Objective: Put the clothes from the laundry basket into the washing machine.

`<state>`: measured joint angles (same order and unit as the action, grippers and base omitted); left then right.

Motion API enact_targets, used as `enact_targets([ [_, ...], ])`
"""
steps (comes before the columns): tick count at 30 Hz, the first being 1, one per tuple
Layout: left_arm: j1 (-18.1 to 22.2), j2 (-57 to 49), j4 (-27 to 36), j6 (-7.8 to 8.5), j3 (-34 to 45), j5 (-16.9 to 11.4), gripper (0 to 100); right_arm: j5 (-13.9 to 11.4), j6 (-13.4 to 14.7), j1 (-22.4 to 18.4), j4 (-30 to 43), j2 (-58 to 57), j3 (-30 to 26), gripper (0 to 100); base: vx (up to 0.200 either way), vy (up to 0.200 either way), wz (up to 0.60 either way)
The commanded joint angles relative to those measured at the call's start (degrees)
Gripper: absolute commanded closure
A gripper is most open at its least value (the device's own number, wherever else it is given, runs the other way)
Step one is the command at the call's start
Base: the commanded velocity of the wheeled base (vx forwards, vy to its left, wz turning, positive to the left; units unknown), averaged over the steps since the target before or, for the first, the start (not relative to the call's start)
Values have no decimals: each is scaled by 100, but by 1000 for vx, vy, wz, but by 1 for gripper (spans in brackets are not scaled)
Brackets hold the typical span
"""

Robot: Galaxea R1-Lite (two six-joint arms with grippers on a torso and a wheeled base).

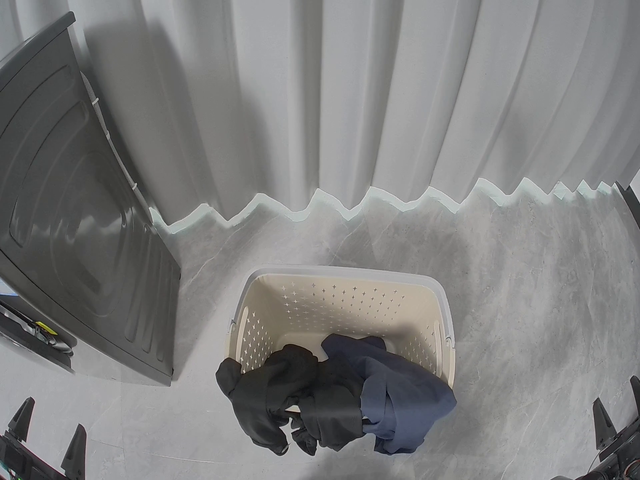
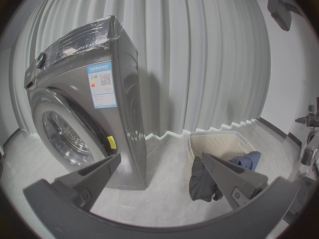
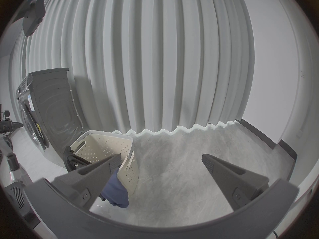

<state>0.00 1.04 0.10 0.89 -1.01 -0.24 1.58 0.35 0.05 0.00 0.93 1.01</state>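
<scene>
A cream laundry basket (image 1: 347,276) stands on the grey floor in the middle of the head view. A black garment (image 1: 280,388) and a dark blue garment (image 1: 400,388) hang over its near rim. The grey washing machine (image 1: 73,221) stands at the left; its round door (image 2: 64,135) looks open in the left wrist view. My left gripper (image 1: 47,431) is open at the lower left, apart from the basket (image 2: 216,143). My right gripper (image 1: 620,408) is open at the lower right, with the basket (image 3: 99,146) off to its side and nothing between the fingers.
White pleated curtains (image 1: 347,81) hang behind the basket and machine. Bare grey floor (image 1: 533,288) lies to the right of the basket and between basket and machine. A dark baseboard (image 3: 265,136) runs along the right wall.
</scene>
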Motion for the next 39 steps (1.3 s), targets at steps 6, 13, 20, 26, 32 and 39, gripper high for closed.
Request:
enact_targets([
  [6,0,-68,-1,-1,101,-2,0,0,0,4,0,-40,-101,0,33,0,0],
  [13,0,-68,-1,-1,101,-2,0,0,0,4,0,-40,-101,0,143,0,0],
  [20,0,-68,-1,-1,101,-2,0,0,0,4,0,-40,-101,0,0,0,0],
  [26,0,-68,-1,-1,101,-2,0,0,0,4,0,-40,-101,0,0,-100,0],
  [32,0,-68,-1,8,101,-2,0,0,0,4,0,-40,-101,0,0,0,0],
  [39,0,-68,-1,8,101,-2,0,0,0,4,0,-40,-101,0,0,0,0],
])
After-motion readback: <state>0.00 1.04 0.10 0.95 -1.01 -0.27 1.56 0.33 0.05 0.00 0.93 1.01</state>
